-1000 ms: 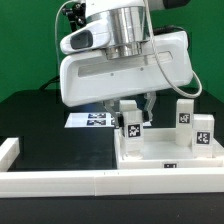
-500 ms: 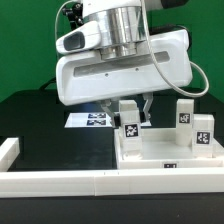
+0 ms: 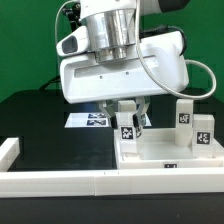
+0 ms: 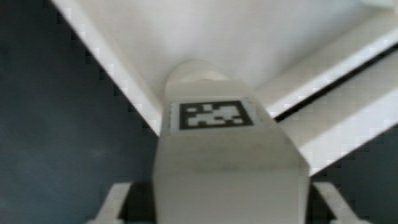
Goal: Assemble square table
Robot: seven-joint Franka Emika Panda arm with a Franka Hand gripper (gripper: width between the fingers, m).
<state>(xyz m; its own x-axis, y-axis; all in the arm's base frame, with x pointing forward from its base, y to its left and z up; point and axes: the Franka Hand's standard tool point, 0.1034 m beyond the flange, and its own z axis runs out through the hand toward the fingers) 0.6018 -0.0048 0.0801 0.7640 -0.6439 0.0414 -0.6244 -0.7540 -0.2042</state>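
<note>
Exterior view frontal, wide, wrist view close, both sharing tagged leg (image 3: pixel 128 122) (image 4: pixel 217 140)

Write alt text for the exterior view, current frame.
A white robot arm's gripper is closed around an upright tagged white leg standing on the square white tabletop panel. Two more tagged legs stand at the exterior view's right, with a marker board behind and a white rail in front.
</note>
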